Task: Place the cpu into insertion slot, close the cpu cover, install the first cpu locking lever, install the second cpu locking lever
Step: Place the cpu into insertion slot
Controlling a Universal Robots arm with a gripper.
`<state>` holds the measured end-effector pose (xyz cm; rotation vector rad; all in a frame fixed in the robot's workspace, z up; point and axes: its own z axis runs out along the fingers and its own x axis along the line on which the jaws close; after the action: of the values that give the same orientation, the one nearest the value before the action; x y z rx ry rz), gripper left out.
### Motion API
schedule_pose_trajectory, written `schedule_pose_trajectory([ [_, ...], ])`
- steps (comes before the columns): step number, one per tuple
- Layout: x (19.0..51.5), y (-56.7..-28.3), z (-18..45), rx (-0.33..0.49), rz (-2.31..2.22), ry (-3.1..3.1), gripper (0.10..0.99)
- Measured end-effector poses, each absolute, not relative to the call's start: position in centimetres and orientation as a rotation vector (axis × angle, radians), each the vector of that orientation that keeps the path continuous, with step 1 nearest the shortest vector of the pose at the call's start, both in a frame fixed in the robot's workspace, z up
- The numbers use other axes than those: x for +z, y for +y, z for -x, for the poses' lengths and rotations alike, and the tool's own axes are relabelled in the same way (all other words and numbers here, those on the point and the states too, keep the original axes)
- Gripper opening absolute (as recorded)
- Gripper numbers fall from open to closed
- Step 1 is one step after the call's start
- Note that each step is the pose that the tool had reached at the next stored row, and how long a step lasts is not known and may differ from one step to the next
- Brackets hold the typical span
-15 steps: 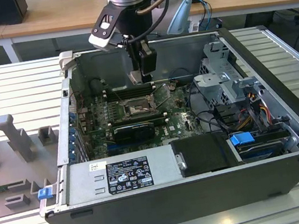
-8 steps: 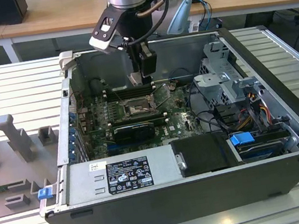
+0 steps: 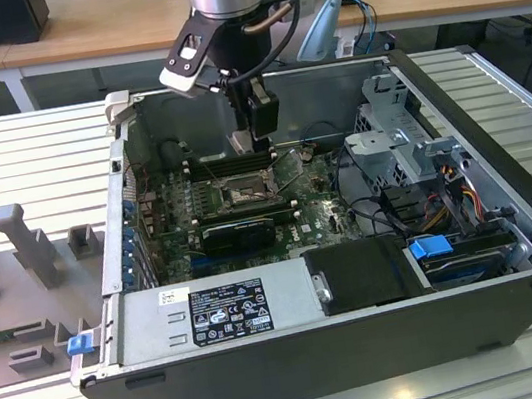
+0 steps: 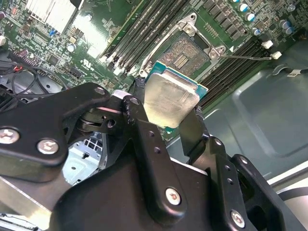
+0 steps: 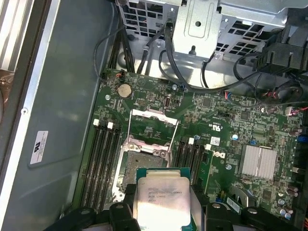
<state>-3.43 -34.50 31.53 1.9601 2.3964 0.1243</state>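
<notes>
The cpu wears a dull silvery metal lid over a green board edge. The tool touching it is smooth matt black. Beyond the cpu, the insertion slot has a shiny metal rim.

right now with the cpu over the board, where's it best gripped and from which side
Probably by two opposite thin edges, coming from the lid side. The cpu is a flat square with a metal lid on top, so pinching the edges leaves its underside free to face the insertion slot. The gripper holds it that way, one finger on each edge.
</notes>
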Motion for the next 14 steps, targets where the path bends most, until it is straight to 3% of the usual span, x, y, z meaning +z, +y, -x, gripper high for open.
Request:
schedule_pose_trajectory([
  [14, 30.97, -34.5, 3.43, 0.124, -1.961, 2.396, 0.525],
])
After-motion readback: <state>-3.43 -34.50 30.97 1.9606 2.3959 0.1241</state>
